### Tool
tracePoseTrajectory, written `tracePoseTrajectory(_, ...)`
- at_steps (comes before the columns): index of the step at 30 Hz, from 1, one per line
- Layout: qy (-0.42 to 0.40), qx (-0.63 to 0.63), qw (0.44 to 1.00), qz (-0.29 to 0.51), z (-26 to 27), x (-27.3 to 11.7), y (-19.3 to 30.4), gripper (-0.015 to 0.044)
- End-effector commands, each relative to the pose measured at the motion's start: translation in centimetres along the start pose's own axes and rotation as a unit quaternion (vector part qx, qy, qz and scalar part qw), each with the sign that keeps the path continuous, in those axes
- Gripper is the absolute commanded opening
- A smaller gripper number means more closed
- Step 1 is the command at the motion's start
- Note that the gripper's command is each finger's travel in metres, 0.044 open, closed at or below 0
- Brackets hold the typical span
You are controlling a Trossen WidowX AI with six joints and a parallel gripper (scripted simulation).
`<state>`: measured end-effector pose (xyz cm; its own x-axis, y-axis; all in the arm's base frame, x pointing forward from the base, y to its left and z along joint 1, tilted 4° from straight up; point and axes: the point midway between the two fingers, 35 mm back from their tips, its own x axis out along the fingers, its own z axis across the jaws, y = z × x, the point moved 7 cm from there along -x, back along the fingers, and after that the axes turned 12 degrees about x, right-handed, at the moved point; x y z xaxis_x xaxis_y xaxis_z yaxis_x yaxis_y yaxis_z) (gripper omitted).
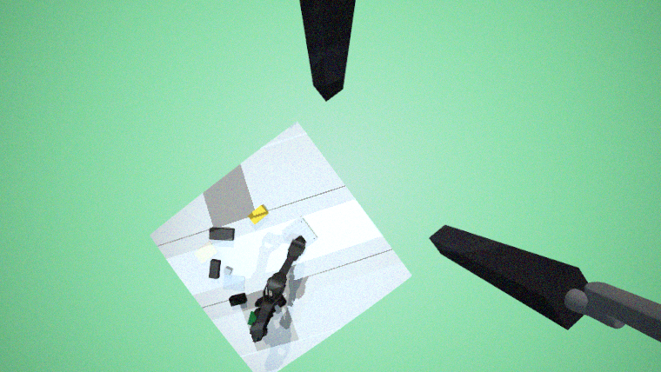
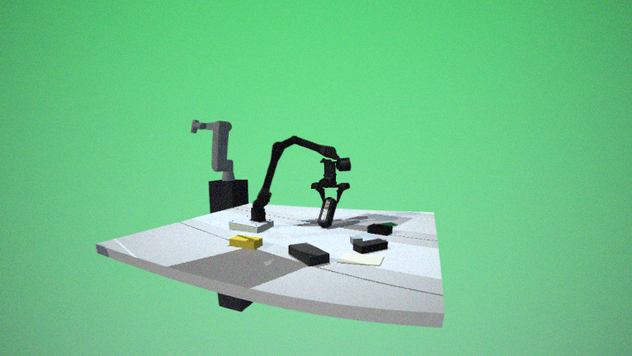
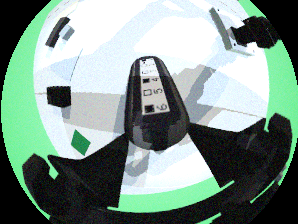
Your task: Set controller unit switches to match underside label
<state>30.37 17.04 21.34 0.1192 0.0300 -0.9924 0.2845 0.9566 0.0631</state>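
The dark controller unit (image 2: 325, 216) (image 3: 134, 100) is held between the fingers of my gripper (image 2: 330, 202) (image 3: 157, 132), steeply tilted and low over the bench (image 2: 353, 291). I cannot tell if its lower end touches the bench. Its underside label (image 3: 148, 92) faces the wrist camera. On it the square by 6 (image 3: 149, 108) is filled, the square by 5 (image 3: 147, 92) is empty and the square by 4 (image 3: 146, 80) is filled. The square by 3 looks empty; those beyond are too small and blurred to read. The rocker switches are hidden.
A yellow block (image 1: 257, 214) (image 2: 245, 241), a dark grey box (image 1: 222, 234) (image 2: 308, 254), a cream sheet (image 1: 205, 251) (image 2: 362, 259) and a dark module (image 1: 214, 268) (image 2: 370, 245) lie around. A black box (image 1: 237, 299) (image 3: 59, 96) lies near a green piece (image 1: 251, 317) (image 3: 80, 142).
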Motion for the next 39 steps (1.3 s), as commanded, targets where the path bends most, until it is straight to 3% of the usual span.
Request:
tracePoseTrajectory(1,0.004,0.005,1.000,-0.007,0.1,0.7,0.1,0.0338)
tracePoseTrajectory(39,0.005,0.005,1.000,-0.006,-0.3,2.8,2.2,0.0338)
